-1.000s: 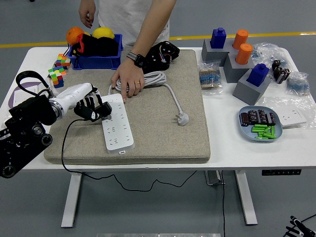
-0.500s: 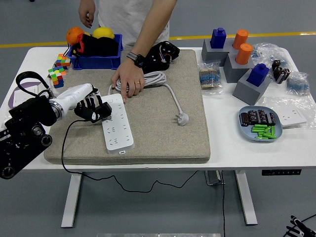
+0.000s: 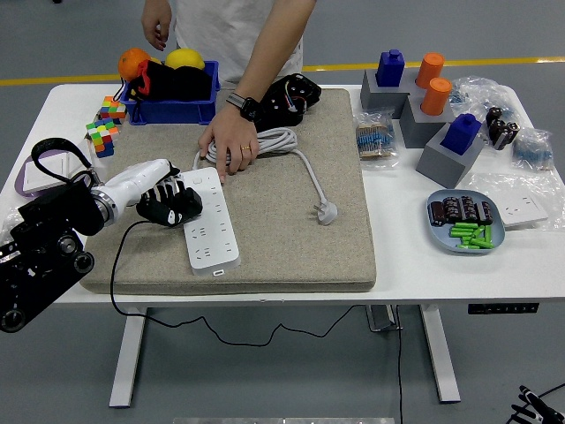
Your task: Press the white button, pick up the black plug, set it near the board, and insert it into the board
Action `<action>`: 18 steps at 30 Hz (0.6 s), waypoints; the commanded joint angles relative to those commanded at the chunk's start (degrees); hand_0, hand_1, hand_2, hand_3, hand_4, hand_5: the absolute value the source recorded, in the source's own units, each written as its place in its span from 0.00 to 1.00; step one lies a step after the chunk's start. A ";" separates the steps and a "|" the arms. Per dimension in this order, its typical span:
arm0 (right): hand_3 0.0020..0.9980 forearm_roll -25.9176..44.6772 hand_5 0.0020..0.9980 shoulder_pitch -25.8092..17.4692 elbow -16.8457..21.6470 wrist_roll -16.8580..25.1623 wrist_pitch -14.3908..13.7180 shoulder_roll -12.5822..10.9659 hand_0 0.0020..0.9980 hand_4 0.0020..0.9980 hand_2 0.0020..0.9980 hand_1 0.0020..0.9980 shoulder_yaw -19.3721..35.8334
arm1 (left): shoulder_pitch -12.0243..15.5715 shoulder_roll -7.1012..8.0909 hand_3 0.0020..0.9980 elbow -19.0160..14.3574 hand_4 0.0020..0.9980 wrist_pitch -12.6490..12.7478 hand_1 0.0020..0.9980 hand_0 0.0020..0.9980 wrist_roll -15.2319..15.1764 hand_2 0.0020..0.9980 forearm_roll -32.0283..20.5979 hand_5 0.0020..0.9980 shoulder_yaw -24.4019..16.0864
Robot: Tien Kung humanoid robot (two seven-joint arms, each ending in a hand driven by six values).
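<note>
Left hand (image 3: 169, 205): fingers curled on black plug (image 3: 177, 208), at board's (image 3: 210, 219) left edge | Person's hand (image 3: 228, 144): steadies cord (image 3: 281, 141) | Step: insertion, we judge | Advice: we align prongs squarely, press straight down.

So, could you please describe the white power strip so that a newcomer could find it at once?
Find the beige felt mat covering the table's left half. On its left part lies the power strip, a long white slab with rows of sockets, beside the robot's left hand. A thick white cable runs from its far end.
</note>
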 joint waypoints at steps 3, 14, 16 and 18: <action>0.64 -0.03 0.47 -0.05 0.00 -0.03 0.00 0.05 0.72 0.72 0.55 0.60 -0.01 | 0.39 0.12 0.44 -0.08 0.81 -0.06 0.39 0.32 0.06 0.33 0.01 0.00 0.02; 0.64 0.01 0.47 -0.11 0.00 -0.05 -0.04 0.01 0.72 0.72 0.55 0.60 -0.12 | 1.42 1.05 0.44 -1.25 0.81 -0.20 0.38 0.31 0.33 0.33 0.53 0.00 -1.79; 0.64 0.03 0.47 -0.08 0.00 -0.04 -0.03 0.01 0.72 0.72 0.55 0.60 -0.08 | 1.60 1.13 0.44 -1.97 0.81 -0.17 0.38 0.31 0.30 0.33 0.69 0.00 -2.60; 0.64 0.10 0.47 -0.06 0.00 -0.02 -0.03 0.00 0.72 0.72 0.55 0.60 -0.12 | 1.83 1.33 0.44 -3.30 0.81 -0.19 0.38 0.31 0.35 0.33 0.75 0.00 -3.66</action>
